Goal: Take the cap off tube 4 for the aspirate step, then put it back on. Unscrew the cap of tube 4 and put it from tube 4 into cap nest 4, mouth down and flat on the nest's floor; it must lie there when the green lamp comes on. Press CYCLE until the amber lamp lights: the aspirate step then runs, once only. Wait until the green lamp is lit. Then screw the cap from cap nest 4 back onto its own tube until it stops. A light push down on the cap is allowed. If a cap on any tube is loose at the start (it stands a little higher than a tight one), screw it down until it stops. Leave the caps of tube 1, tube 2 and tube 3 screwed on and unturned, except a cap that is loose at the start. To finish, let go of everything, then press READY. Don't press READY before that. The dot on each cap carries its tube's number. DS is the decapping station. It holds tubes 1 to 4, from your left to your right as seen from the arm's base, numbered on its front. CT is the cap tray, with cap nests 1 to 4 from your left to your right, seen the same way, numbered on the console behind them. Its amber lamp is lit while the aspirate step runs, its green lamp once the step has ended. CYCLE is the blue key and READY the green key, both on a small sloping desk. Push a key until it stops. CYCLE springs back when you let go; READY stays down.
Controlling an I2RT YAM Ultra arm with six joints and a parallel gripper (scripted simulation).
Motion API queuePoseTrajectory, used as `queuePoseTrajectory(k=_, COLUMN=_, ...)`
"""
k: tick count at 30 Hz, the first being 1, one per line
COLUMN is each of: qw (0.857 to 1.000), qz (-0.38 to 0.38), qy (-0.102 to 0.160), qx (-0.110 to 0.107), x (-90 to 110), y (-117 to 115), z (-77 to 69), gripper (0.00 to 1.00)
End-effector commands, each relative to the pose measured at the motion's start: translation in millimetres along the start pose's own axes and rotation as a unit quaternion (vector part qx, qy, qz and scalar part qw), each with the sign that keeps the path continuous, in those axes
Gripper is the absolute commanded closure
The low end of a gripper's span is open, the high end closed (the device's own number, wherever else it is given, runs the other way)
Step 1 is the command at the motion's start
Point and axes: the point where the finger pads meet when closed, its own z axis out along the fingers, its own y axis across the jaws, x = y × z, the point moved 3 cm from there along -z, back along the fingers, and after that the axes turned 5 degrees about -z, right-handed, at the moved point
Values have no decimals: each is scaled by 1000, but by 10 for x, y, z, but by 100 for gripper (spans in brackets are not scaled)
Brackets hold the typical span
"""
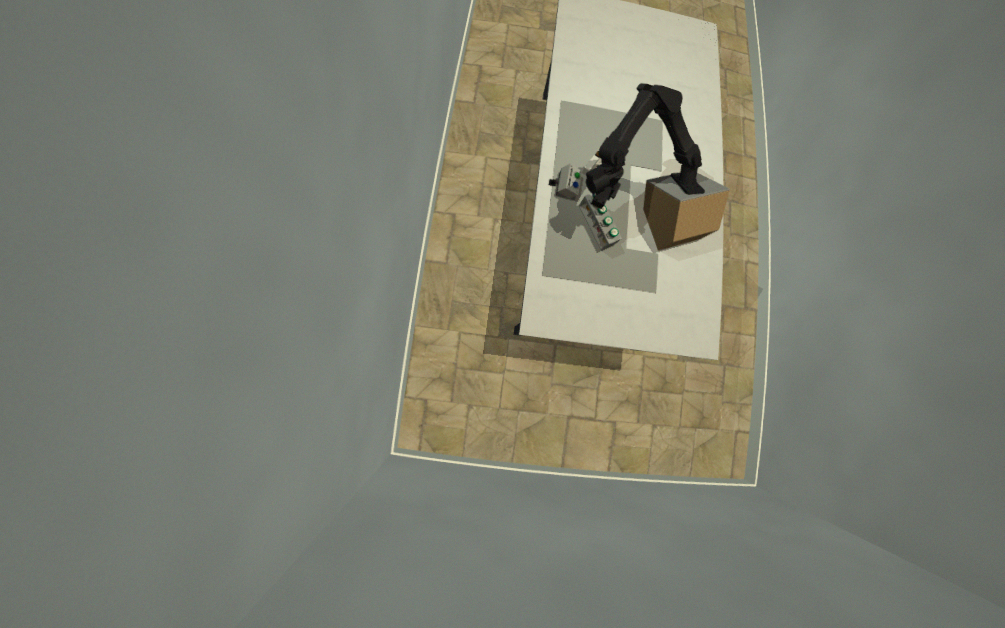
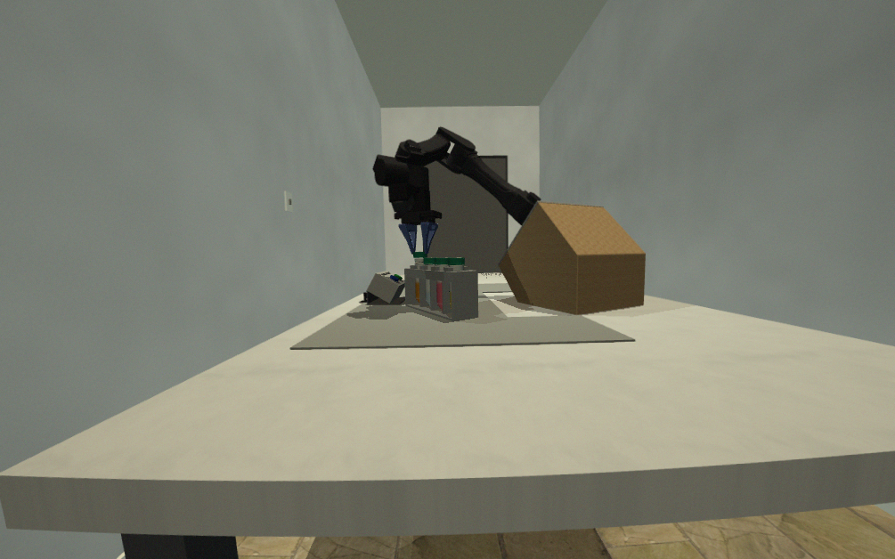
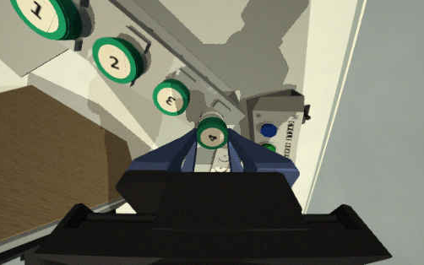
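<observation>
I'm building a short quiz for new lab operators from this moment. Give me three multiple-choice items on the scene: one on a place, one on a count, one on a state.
1. Where is the gripper?
A. over the keys desk
B. at the cap marked 4
C. at the cap marked 1

2. How many green-rimmed caps show in the wrist view?
A. two
B. three
C. four

3. What is the gripper's state?
A. shut on a cap
B. wide open, holding nothing
C. shut on nothing

Answers:
1 B: the blue fingers flank the cap marked 4, at the row's end nearest the keys desk.
2 C: caps 1, 2, 3 and 4 all show.
3 A: both fingers press against cap 4's sides.
</observation>
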Motion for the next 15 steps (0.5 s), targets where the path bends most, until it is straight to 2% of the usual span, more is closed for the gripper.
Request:
queuePoseTrajectory(k=1, qw=1000, qz=2, qy=-15, qx=11, x=-110, y=-34, z=-123, gripper=100)
queuePoseTrajectory(k=8, qw=1000, qz=2, qy=-15, qx=11, x=-114, y=-31, z=-123, gripper=100)
queuePoseTrajectory(k=10, qw=1000, qz=10, qy=-22, qx=16, x=-84, y=-77, z=-184, gripper=100)
queuePoseTrajectory(k=15, qw=1000, qz=5, qy=-18, qx=13, x=-99, y=-52, z=-154, gripper=100)
